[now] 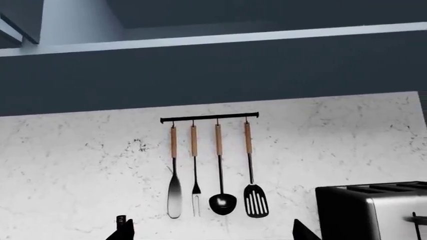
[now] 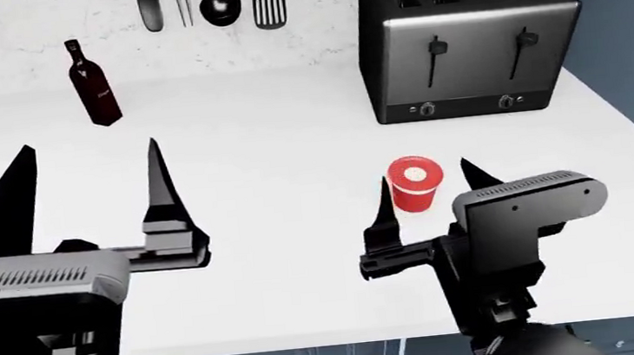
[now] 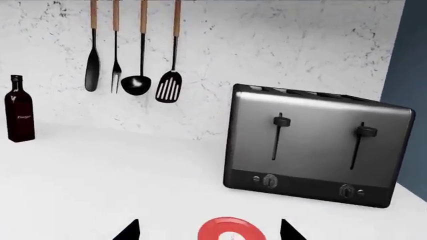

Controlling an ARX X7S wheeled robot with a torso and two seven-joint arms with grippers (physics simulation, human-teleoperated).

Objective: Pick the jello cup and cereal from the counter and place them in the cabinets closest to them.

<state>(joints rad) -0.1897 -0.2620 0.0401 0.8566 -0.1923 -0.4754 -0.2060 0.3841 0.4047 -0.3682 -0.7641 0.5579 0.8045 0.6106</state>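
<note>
Jello cup [image 2: 415, 183] stands upright on the counter [image 2: 281, 163], at about three o'clock from the middle of the head view and at seven o'clock from the toaster [image 2: 467, 41], well apart from it. We have our right gripper [image 2: 426, 191] spread open, still above and short of the cup, so the cup is not yet in the gap between the fingertips. The right wrist view agrees: the red lid [image 3: 230, 231] lies ahead of the two dark tips. We judge that the jaws still need to come down and forward to the cup before they close.

Our left gripper [image 2: 89, 169] is also open, holding nothing, raised at nine o'clock, out of the right arm's way. Its camera looks at the utensil rail [image 1: 209, 117] and the dark cabinet [image 1: 200, 75] above. The bottle [image 2: 92, 86] stands at eleven o'clock, far from both arms. We see no cereal.
</note>
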